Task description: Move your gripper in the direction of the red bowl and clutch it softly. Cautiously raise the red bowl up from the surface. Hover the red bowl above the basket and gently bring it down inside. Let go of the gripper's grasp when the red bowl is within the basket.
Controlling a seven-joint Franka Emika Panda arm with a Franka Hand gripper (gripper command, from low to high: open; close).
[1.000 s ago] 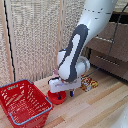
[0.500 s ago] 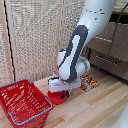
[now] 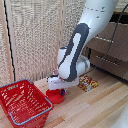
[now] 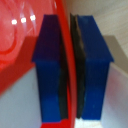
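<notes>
1. Close up in the wrist view, the gripper (image 4: 71, 70) has its two dark blue fingers (image 4: 48, 65) pressed onto the thin rim of the red bowl (image 4: 20, 40), one finger inside the wall and one outside.
2. In the exterior view the gripper (image 3: 58, 86) sits at the bowl's 12 o'clock edge, and the red bowl (image 3: 55, 96) is low over the wooden table top (image 3: 95, 107); whether it touches is unclear.
3. The basket (image 3: 24, 102) stands at the bowl's 9 o'clock, just beside it.
4. A small patterned box (image 3: 88, 82) lies at the bowl's 2 o'clock.
5. Farthest back stands a slatted screen (image 3: 35, 35).
</notes>
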